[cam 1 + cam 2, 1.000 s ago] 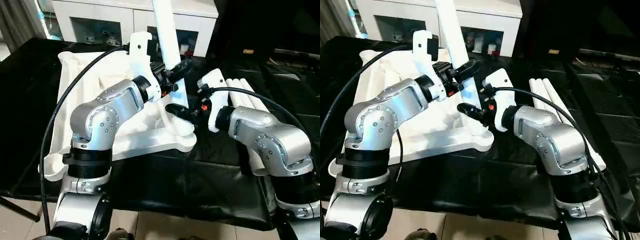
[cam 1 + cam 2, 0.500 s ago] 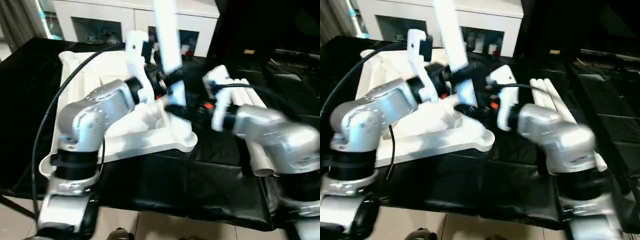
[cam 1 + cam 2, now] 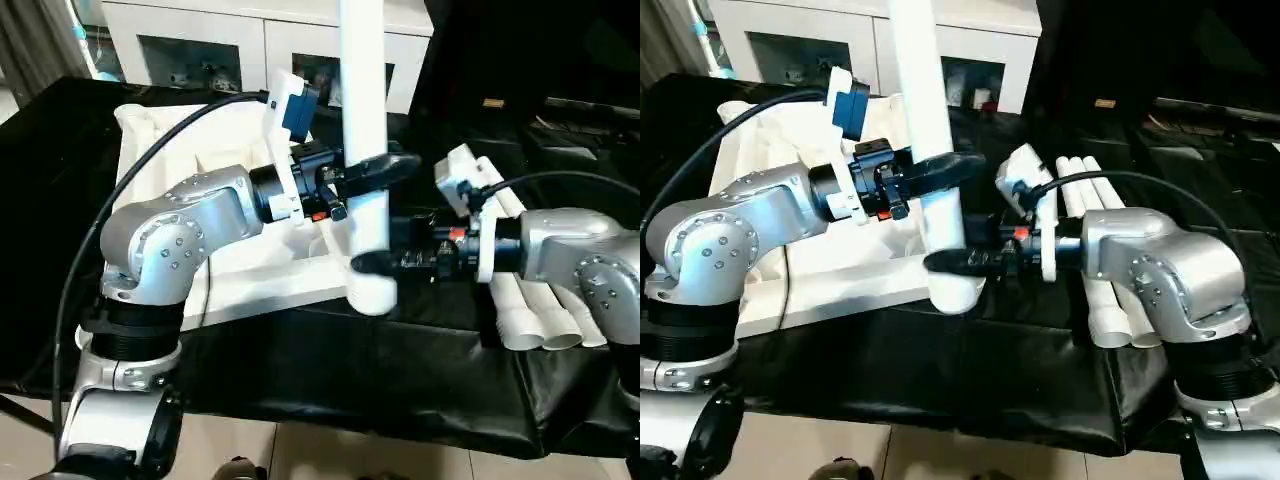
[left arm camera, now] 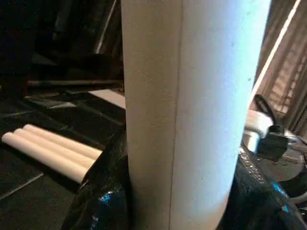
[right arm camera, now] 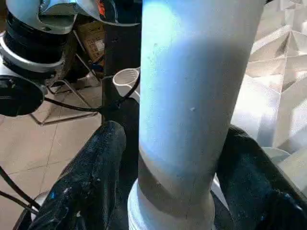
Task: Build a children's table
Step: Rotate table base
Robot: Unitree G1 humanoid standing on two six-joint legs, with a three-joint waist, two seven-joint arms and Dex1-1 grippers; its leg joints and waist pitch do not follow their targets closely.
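The white tabletop (image 3: pixel 165 150) lies underside up on the black-covered bench, with its ribs visible (image 5: pixel 283 72). One long white leg (image 3: pixel 362 90) is held upright at the top's near right corner. Its wide lower end (image 3: pixel 372 295) hangs in the air above the corner socket. My left gripper (image 3: pixel 372 170) is shut on the leg at mid height, with black fingers (image 4: pixel 103 201) on both sides of it. My right gripper (image 3: pixel 368 262) is open around the leg lower down, and its fingers (image 5: pixel 91 177) are on both sides of it just above the end.
Three loose white legs (image 3: pixel 525 315) lie side by side on the bench to the right, under my right forearm. A white glass-door cabinet (image 3: pixel 200 40) stands behind. A black cable (image 3: pixel 130 190) arcs over my left arm. The bench's front edge (image 3: pixel 330 410) is near.
The leg has gone from leaning back to upright, its top swung right and forward. My left gripper kept hold of it; my right gripper has opened around its lower part.
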